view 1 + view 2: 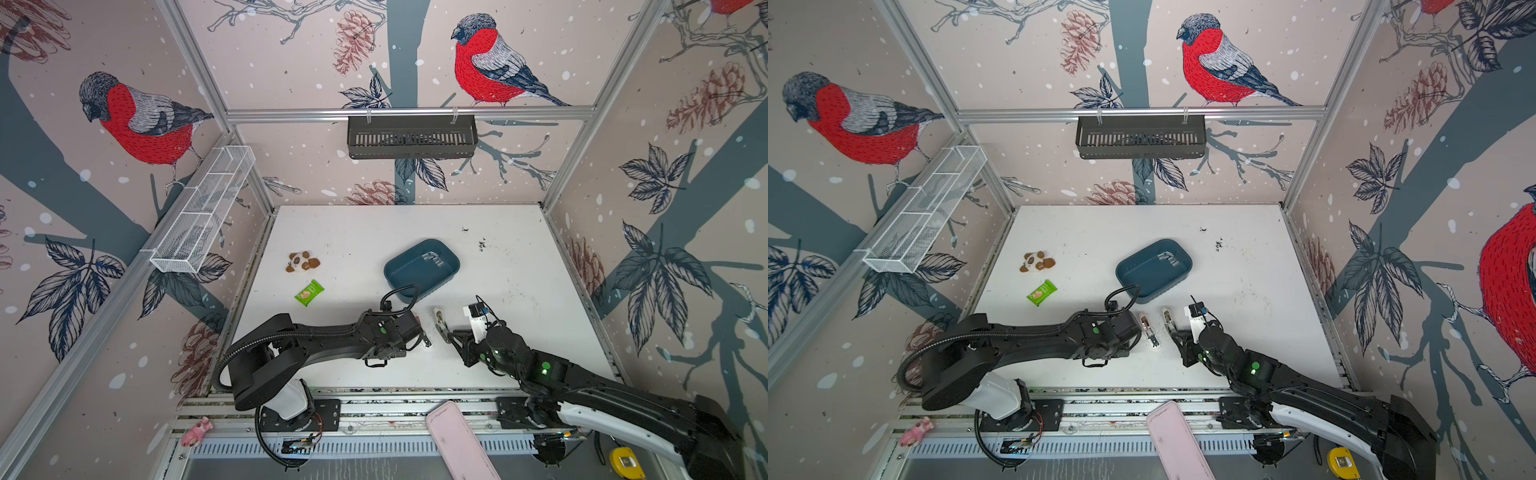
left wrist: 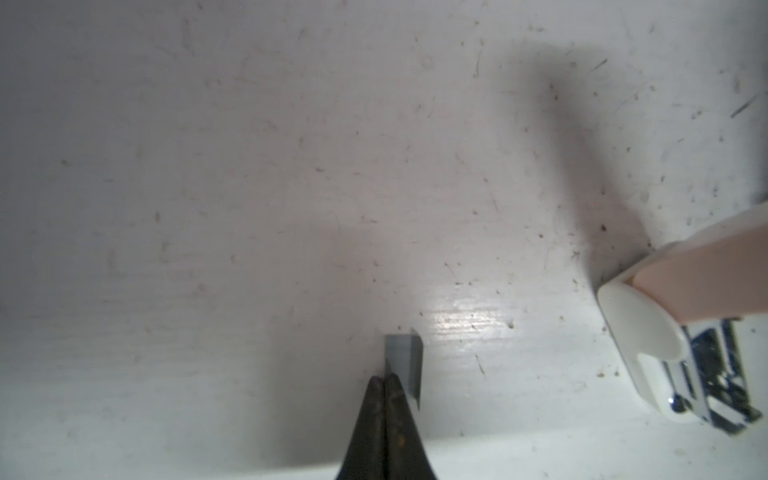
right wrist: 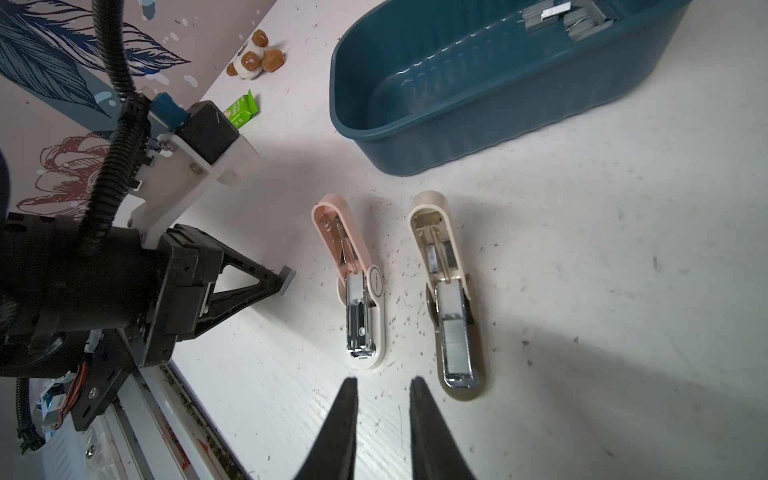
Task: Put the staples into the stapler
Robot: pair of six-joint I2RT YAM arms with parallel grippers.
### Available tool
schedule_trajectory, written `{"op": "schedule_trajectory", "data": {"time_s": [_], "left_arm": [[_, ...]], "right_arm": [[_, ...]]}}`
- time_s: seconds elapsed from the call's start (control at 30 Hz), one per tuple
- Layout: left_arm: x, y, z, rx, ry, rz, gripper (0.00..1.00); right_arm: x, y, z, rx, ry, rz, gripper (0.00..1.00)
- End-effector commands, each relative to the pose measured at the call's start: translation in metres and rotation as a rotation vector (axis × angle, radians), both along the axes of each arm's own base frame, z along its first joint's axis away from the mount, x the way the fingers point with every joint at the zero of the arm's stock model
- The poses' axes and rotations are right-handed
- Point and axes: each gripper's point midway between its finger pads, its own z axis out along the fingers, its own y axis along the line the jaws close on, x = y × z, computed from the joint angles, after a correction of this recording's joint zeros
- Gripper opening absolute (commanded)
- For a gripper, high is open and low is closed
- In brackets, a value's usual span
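Two small staplers lie flipped open side by side on the white table: a pink one [image 3: 353, 282] [image 1: 1149, 328] and a beige one [image 3: 449, 299] [image 1: 438, 318]. The beige one's channel holds a silvery strip [image 3: 457, 349]. My left gripper [image 2: 384, 379] is shut on one strip of staples [image 2: 403, 357] [image 3: 287, 279], low over the table just left of the pink stapler [image 2: 706, 270]. My right gripper [image 3: 383, 380] is open and empty, at the staplers' near ends. More staples [image 3: 557, 14] lie in the blue tub [image 1: 422, 286].
A plush panda [image 1: 302, 262] and a green packet [image 1: 309, 293] lie at the table's left. A pink case [image 1: 457, 440] and a yellow tape measure [image 1: 625, 461] sit at the front rail. A black basket [image 1: 411, 137] hangs on the back wall, a white wire basket [image 1: 203, 212] on the left wall.
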Motion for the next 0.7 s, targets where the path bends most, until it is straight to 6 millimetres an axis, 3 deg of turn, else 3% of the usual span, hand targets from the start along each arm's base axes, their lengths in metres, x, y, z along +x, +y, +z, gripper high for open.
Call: {"op": "schedule_trajectory", "data": {"time_s": [0.0, 0.2, 0.33, 0.47, 0.67], "left_arm": [[-0.002, 0.006, -0.002, 0.017, 0.008, -0.011, 0.04], [0.005, -0.002, 0.015, -0.048, -0.030, -0.067, 0.00], [0.012, -0.001, 0.033, -0.135, -0.064, -0.092, 0.00], [0.022, -0.011, 0.068, -0.296, -0.133, -0.154, 0.00], [0.037, -0.024, 0.140, -0.564, -0.268, -0.246, 0.00]], "right_arm": [[0.000, 0.002, 0.003, 0.026, -0.001, 0.002, 0.24], [-0.004, 0.008, 0.007, 0.077, 0.021, 0.025, 0.23], [-0.005, 0.014, 0.020, 0.162, 0.021, 0.031, 0.23], [-0.001, 0.018, 0.048, 0.291, 0.005, 0.021, 0.23], [0.002, 0.025, 0.109, 0.545, -0.027, 0.067, 0.36]]}}
